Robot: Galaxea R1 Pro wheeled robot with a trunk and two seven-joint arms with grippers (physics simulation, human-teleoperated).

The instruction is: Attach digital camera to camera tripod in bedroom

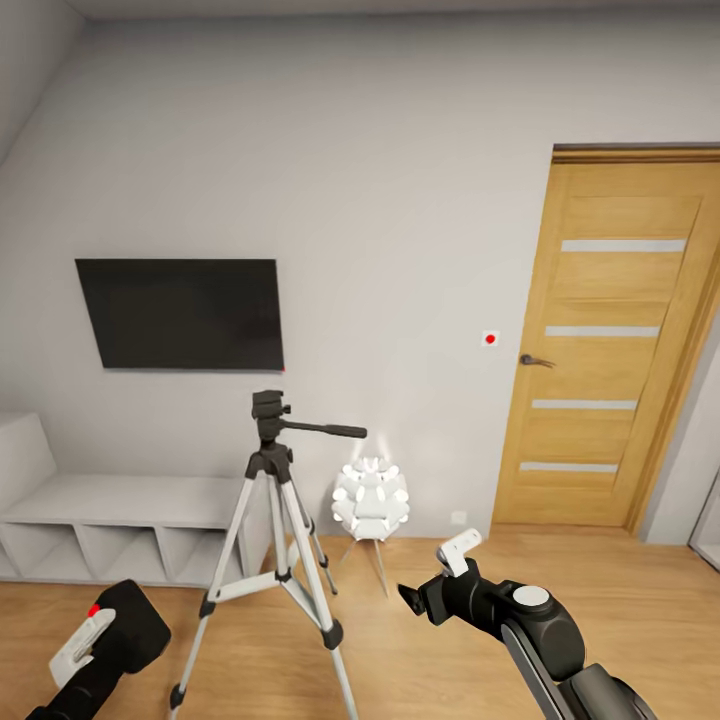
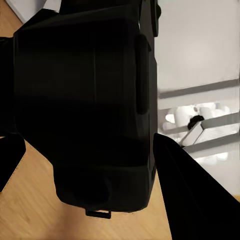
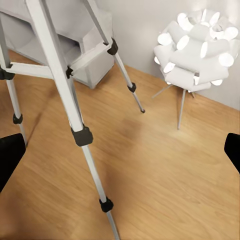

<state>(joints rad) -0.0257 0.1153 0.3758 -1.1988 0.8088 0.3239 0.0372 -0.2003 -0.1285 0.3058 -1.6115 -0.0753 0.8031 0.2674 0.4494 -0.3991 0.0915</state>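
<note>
Left tool (image 1: pixel 95 640), lower left of the frame, is clenched on the camera (image 1: pixel 135 625); its wrist view shows the black body (image 2: pixel 85 110) between the fingers. Right tool (image 1: pixel 430 580), lower center-right, is released and carries nothing. Beyond them, the tripod (image 1: pixel 285 540) stands on the wood floor (image 1: pixel 420 670), a white lamp (image 1: pixel 371 500) just behind it. Farthest: TV (image 1: pixel 180 313) and door (image 1: pixel 610 340).

Glowing white lamp (image 1: pixel 370 500), wooden door (image 1: pixel 610 340), low white shelf (image 1: pixel 120 525)
</note>
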